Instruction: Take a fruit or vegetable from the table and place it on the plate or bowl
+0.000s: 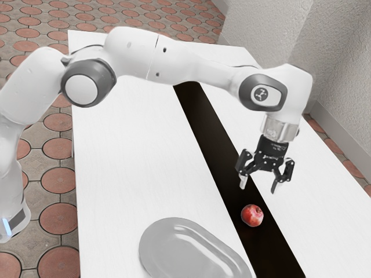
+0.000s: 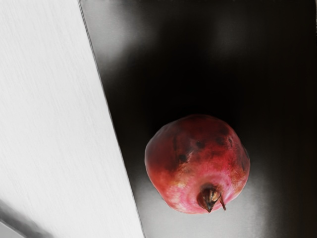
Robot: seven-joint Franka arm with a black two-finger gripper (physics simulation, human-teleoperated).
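Black tool [image 1: 258,186] hangs right of centre in the exterior frame, fingers spread and gripping nothing, above the dark strip [image 1: 206,124] of the white counter [image 1: 133,168]. Pomegranate [image 1: 252,215] lies on that strip, just below the tool in the frame and clear of it. Grey plate [image 1: 191,252] sits at lower centre, left of the pomegranate and apart from it.
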